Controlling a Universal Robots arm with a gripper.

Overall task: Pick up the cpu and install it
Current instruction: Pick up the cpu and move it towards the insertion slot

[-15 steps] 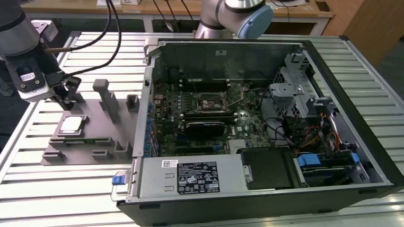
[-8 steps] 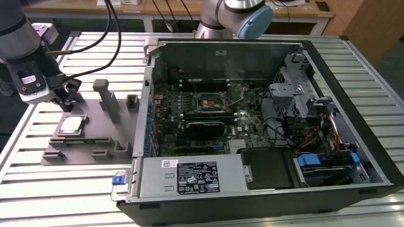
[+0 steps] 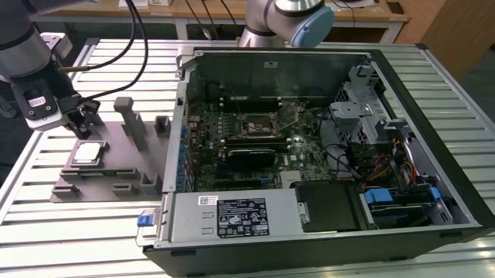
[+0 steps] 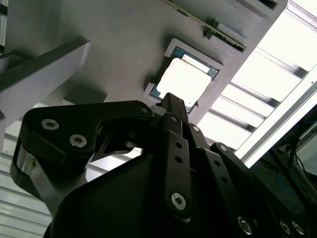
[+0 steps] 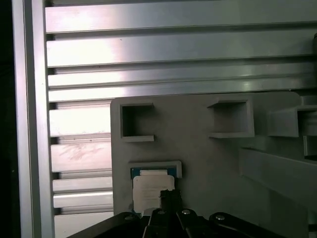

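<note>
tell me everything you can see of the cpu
The cpu is a small flat square chip, silvery metal top with a thin bluish edge. It lies flat in a framed seat on the grey fixture, to the exterior view's left of the computer case. The hand hangs close above one edge; contact cannot be told.
</note>
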